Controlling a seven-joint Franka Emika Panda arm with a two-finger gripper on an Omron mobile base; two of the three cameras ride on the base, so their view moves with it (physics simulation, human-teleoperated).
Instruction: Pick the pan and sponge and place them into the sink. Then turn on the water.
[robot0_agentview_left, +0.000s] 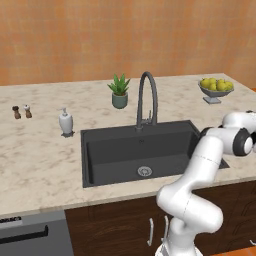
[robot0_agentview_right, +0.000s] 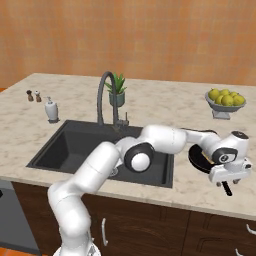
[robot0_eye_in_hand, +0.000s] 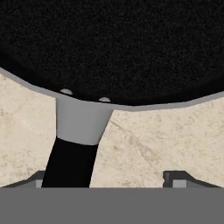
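A potted plant (robot0_agentview_left: 119, 92) is standing far on the marble counter (robot0_agentview_left: 40, 160), a white soap dispenser (robot0_agentview_left: 65, 121) sitting to its left. 2 small shakers (robot0_agentview_left: 22, 111) are standing further left. A fruit bowl (robot0_agentview_left: 216, 89) is resting far right.

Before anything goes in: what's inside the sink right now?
Only the round metal drain shows on the floor of the sink. The arm covers the basin's right end, so that part can't be seen.

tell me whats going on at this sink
The white arm has reached to the counter right of the sink and holds its claw low over the black pan's handle. The fingers are spread and not yet closed. The sink is dry and the faucet is off.
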